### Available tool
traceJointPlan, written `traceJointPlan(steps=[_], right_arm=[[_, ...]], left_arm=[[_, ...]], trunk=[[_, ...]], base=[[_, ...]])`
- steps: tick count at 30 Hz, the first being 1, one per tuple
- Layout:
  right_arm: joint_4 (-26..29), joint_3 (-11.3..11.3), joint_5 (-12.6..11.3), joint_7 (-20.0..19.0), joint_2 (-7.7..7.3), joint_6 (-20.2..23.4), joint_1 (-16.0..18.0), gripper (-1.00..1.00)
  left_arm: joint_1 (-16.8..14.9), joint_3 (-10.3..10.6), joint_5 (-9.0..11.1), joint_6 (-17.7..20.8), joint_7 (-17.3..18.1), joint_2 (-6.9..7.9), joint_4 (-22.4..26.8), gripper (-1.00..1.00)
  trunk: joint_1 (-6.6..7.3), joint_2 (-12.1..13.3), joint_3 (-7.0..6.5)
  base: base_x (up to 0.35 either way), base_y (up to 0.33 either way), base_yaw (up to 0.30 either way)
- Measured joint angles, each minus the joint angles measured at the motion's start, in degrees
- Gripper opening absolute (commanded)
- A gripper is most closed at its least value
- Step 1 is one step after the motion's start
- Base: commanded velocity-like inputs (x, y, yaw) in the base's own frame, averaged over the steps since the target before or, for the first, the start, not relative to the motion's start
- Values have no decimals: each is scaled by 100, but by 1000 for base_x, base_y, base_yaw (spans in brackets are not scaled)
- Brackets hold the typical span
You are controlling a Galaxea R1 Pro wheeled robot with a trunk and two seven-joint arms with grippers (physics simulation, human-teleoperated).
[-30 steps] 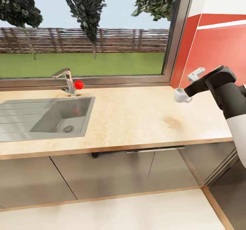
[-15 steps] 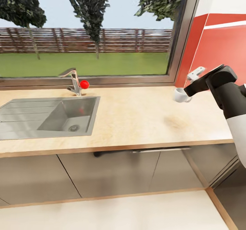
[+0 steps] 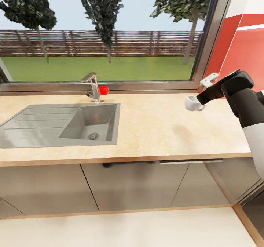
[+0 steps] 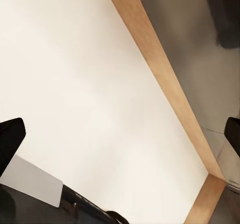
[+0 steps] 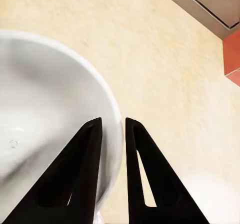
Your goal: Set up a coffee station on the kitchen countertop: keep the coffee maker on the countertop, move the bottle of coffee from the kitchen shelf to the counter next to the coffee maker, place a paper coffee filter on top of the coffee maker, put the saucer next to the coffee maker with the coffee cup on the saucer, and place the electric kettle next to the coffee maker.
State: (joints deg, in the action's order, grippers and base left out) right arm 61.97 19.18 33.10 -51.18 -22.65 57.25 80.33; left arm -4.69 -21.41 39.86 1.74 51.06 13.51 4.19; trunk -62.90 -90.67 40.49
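Stretching across the head view, the long light beige wood-look kitchen countertop [image 3: 154, 129] sits above dark grey cabinet fronts [image 3: 139, 184], with a stainless steel sink [image 3: 62, 124] set into its left part and a chrome tap with a red knob [image 3: 96, 91] behind the basin, under a wide window [image 3: 106, 34]. A red wall panel [image 3: 242, 52] closes the counter's right end.

From the right side of that view the robot's black and white right arm [image 3: 249, 111] reaches over the counter, and the right gripper [image 3: 201, 99] carries the small plain white coffee cup [image 3: 191, 103] in the air above the slab's right part, with a faint shadow on the wood below it. In the right wrist view the two black fingers [image 5: 80, 169] stand close together with the cup's thin white wall [image 5: 114, 149] pinched between them, one finger inside the bowl and one outside, so the grip is on the rim rather than the handle.

The cup hangs on the sink-facing side of the gripper, its mouth seemingly upward, though the tilt is hard to judge at this size. No saucer or coffee maker offers a target on this stretch, so the next move is probably more carrying.

The left gripper [image 4: 120, 134] points at pale floor [image 4: 85, 84] beside a wooden edge strip [image 4: 165, 79], its dark fingertips [image 4: 10, 139] wide apart and holding nothing. The right arm is the one positioned for the placing.
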Motion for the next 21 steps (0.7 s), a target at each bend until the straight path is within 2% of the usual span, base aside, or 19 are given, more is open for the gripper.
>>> traceJointPlan(steps=[5, 6, 8, 10, 21], right_arm=[[2, 1, -13, -85, 1, 3, 0, -100], [0, 12, -35, -317, 1, 17, 0, -100], [-1, 20, -3, -436, 1, 3, 0, -100], [26, 3, 8, -554, 2, 2, 0, -100], [25, 2, -4, -561, 11, -4, 1, -100]], left_arm=[[0, 0, -2, 1, 3, -1, 0, 100], [-1, -2, -2, 1, 1, 0, 0, 100], [-2, -4, -2, 1, 0, 1, 0, 100], [2, -2, -1, 1, 1, 1, 1, 100], [0, -7, 0, 1, 7, 1, 2, 100]], trunk=[[0, 0, 0], [-1, 0, 0], [-1, 0, 0], [-1, 0, 0], [-2, 0, 0]], base=[[-11, 310, 0], [-66, 311, 0], [-84, 311, 0], [-103, 311, 178], [-165, 286, 261]])
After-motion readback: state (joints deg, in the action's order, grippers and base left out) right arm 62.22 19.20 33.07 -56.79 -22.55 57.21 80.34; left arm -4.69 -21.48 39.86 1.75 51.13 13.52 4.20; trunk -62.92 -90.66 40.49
